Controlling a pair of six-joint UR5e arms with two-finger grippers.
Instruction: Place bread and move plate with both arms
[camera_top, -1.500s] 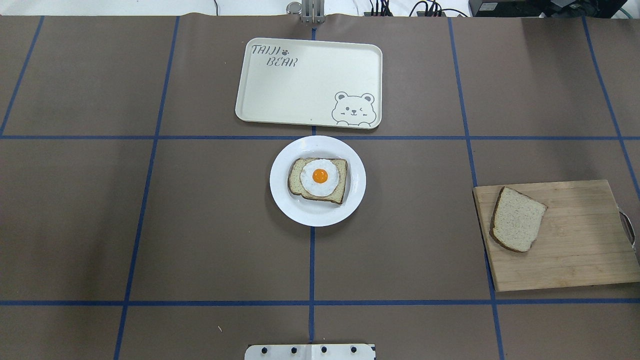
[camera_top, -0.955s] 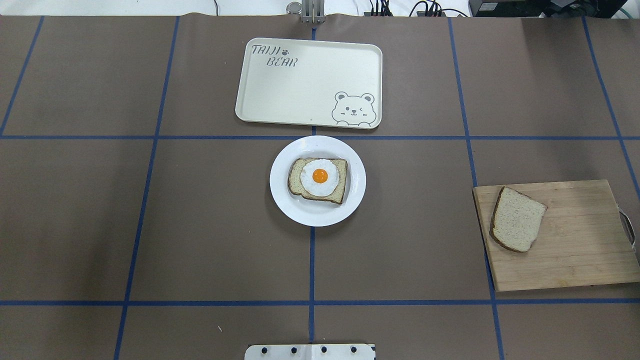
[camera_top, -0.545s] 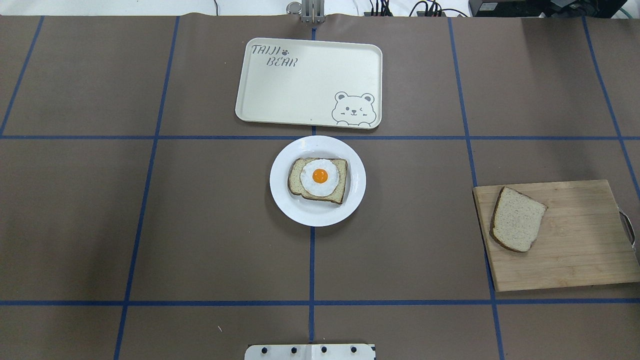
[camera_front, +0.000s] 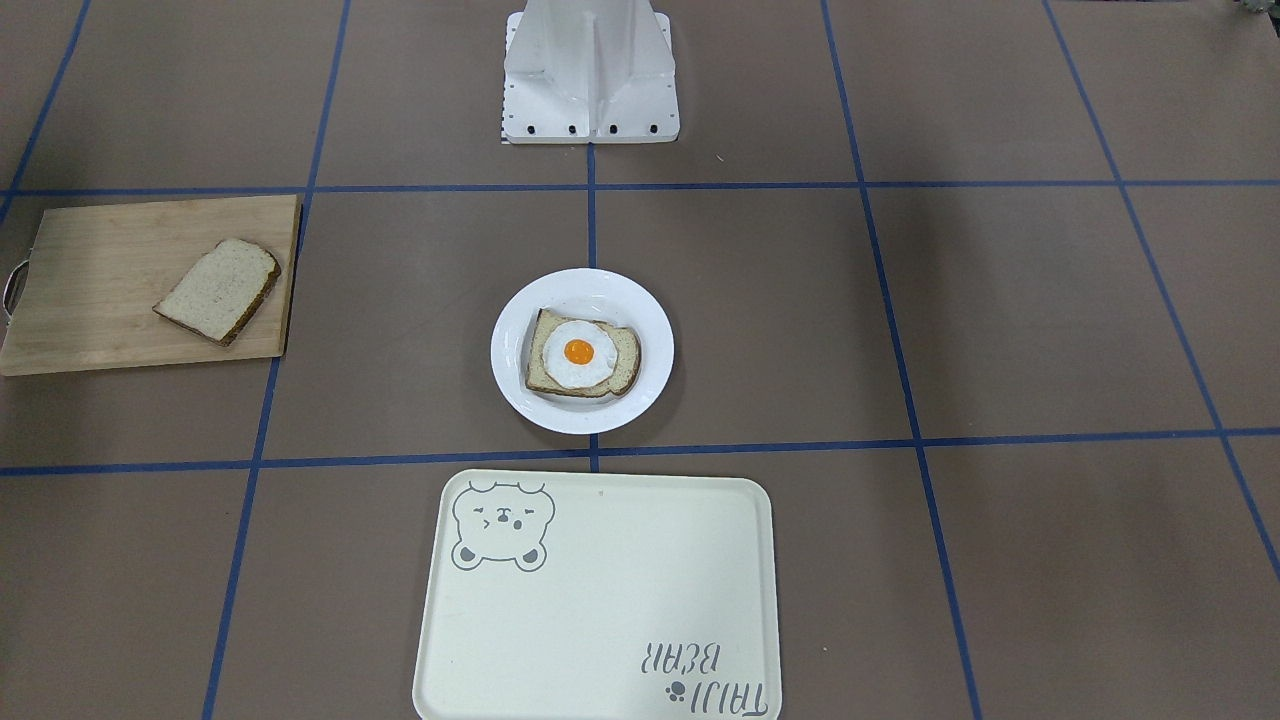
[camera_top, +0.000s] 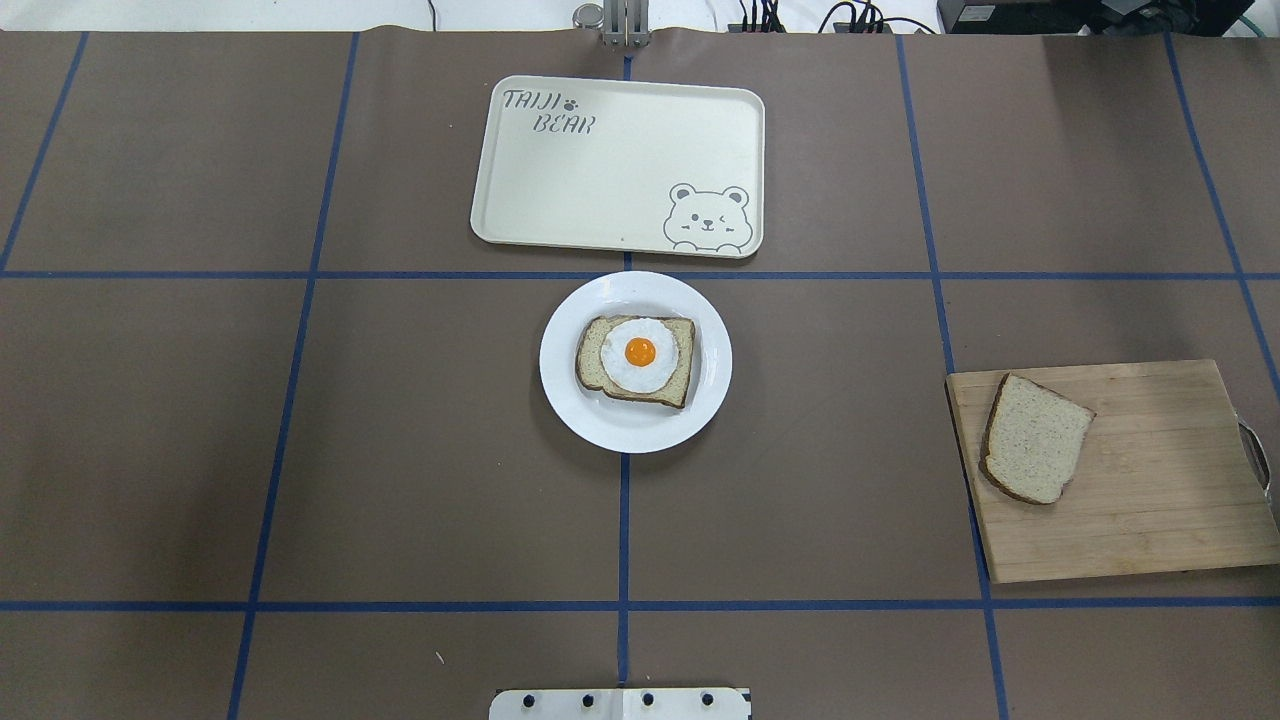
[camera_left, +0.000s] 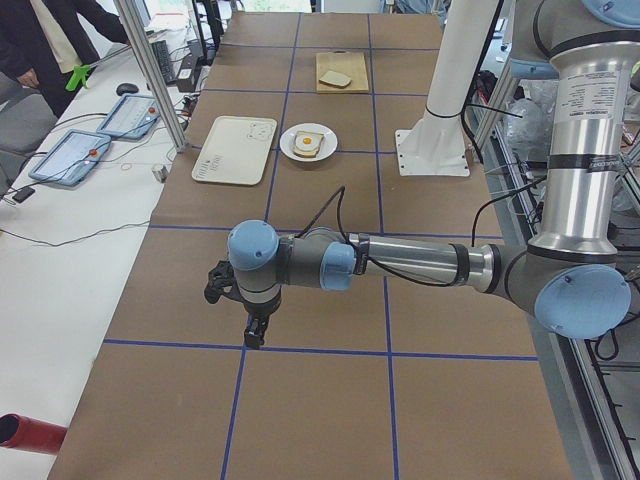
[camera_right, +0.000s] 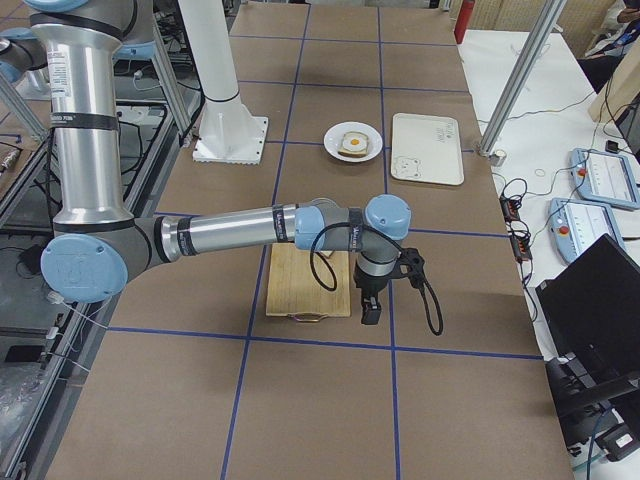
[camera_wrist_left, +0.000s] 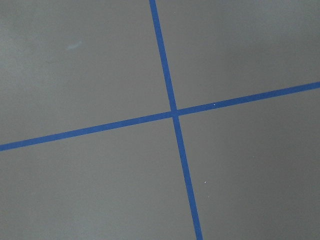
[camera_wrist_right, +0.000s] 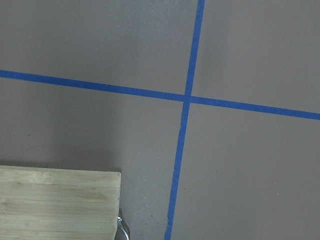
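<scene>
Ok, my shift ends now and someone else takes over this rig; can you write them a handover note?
Left gripper: above bare table at the robot's far left; open or shut, cannot tell.
Right gripper: just off the handle end of the cutting board; cannot tell either.
Bread: lying on that board.
Plate: on the table between robot and tray, carrying the egg-topped slice.
Done: nothing. Left: bread onto the plate, then move the plate with both grippers.
</scene>
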